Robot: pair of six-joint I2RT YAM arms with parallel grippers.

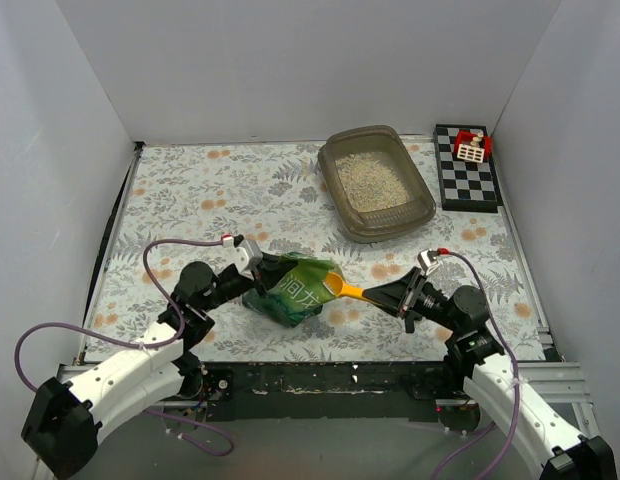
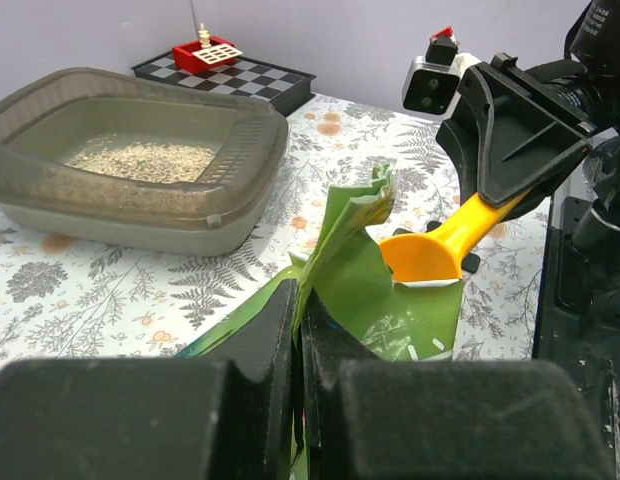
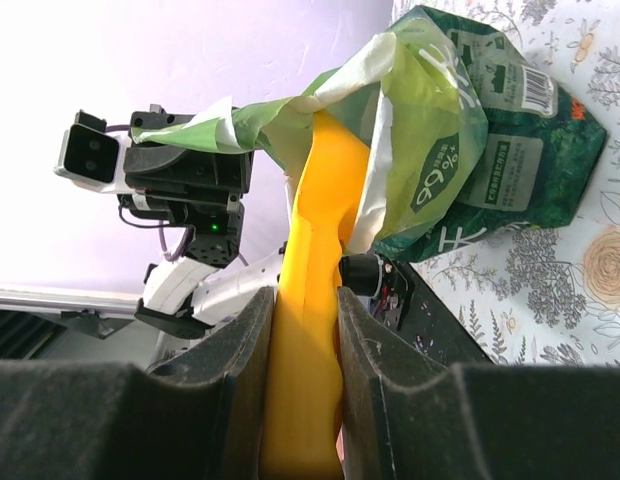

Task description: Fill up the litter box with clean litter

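The grey-brown litter box point(image 1: 427, 206) stands at the back right, with pale clean litter point(image 1: 372, 182) spread over its floor; the left wrist view shows its wall point(image 2: 120, 215) and the litter point(image 2: 140, 158). A crinkled green bag point(image 1: 295, 290) lies at the front middle, mouth facing right. My left gripper point(image 1: 260, 266) is shut on the bag's edge point(image 2: 345, 255), holding it up. My right gripper point(image 1: 376, 296) is shut on the handle of a yellow-orange scoop point(image 1: 348, 290). The scoop's bowl point(image 2: 422, 256) is inside the bag's mouth point(image 3: 410, 120).
A black-and-white checkered board point(image 1: 467, 170) with a small red piece point(image 1: 472, 147) lies right of the litter box. White walls enclose the floral mat point(image 1: 210, 200) on three sides. The two arms face each other across the bag.
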